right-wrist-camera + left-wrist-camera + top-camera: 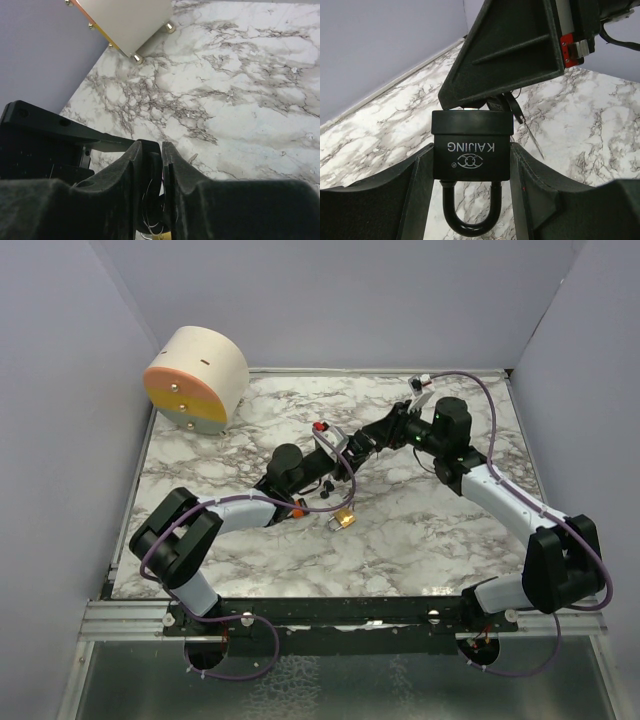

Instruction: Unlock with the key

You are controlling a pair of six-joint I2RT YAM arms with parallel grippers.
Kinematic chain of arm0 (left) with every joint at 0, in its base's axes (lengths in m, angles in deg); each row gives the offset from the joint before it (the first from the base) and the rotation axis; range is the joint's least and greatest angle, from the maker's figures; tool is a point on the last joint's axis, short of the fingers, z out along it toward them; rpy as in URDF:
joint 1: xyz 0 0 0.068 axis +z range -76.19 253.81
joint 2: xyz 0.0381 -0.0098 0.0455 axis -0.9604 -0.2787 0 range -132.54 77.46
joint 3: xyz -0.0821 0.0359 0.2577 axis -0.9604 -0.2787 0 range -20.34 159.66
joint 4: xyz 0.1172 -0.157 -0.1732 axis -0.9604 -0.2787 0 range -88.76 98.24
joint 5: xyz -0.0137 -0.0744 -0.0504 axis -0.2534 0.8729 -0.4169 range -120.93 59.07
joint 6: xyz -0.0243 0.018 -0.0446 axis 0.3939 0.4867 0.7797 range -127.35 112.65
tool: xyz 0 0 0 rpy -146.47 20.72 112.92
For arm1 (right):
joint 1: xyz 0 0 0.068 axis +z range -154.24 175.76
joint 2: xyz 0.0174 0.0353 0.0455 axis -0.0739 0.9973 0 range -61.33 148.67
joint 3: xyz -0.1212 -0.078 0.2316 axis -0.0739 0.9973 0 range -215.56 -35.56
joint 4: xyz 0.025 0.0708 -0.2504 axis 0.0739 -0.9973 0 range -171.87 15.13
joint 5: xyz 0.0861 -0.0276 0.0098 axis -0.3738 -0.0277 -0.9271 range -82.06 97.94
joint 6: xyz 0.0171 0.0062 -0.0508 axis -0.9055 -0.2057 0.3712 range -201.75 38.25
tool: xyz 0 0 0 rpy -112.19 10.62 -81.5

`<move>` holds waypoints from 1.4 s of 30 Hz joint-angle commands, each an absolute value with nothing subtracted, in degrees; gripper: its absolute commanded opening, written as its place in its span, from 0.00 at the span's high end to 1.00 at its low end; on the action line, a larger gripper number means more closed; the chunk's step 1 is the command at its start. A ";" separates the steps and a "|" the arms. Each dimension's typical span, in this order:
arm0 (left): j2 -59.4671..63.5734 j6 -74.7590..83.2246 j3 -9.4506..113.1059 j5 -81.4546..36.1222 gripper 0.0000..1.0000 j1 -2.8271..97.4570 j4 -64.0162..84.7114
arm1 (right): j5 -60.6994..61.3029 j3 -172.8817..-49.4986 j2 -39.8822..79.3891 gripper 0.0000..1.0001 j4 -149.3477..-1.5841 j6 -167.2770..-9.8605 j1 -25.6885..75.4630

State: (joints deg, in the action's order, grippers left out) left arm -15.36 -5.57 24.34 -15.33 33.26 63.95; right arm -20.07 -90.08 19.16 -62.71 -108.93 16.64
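Note:
A black padlock (471,152) marked KAIJING sits between my left gripper's fingers (420,180), shackle (470,220) toward the camera and closed. My left gripper (322,478) is shut on its body above mid-table. My right gripper (365,430) meets it from the right; in the left wrist view its dark finger (510,45) hangs over the lock's keyhole end. In the right wrist view the right gripper (161,150) is shut on a black key head (154,170). The key head (496,104) rests against the lock's bottom face. A spare key (532,136) dangles beside it.
A round beige and orange drum (196,378) stands at the back left corner and also shows in the right wrist view (125,20). A small brass-coloured object (343,520) lies on the marble table (420,530) just in front of the grippers. Purple walls close three sides.

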 commanded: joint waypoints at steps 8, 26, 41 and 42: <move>-12.04 -4.09 31.03 -17.38 1.00 32.78 85.10 | -27.13 -86.40 19.92 0.81 -70.09 -110.51 18.58; -13.08 -4.76 30.72 -17.32 1.00 32.77 87.33 | -30.39 -84.33 21.35 0.99 -63.15 -116.81 18.55; -18.60 -15.08 34.45 -36.44 1.00 29.06 75.04 | -30.99 -88.21 34.14 0.99 -61.67 -126.63 18.59; -19.29 -15.95 34.97 -37.47 1.00 28.78 74.37 | -31.18 -88.51 35.04 0.99 -61.34 -127.33 18.61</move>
State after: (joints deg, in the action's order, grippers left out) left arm -19.07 -11.82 25.50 -29.01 30.61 59.27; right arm -21.23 -89.27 29.89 -53.75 -121.70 15.57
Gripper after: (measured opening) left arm 0.563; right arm 0.114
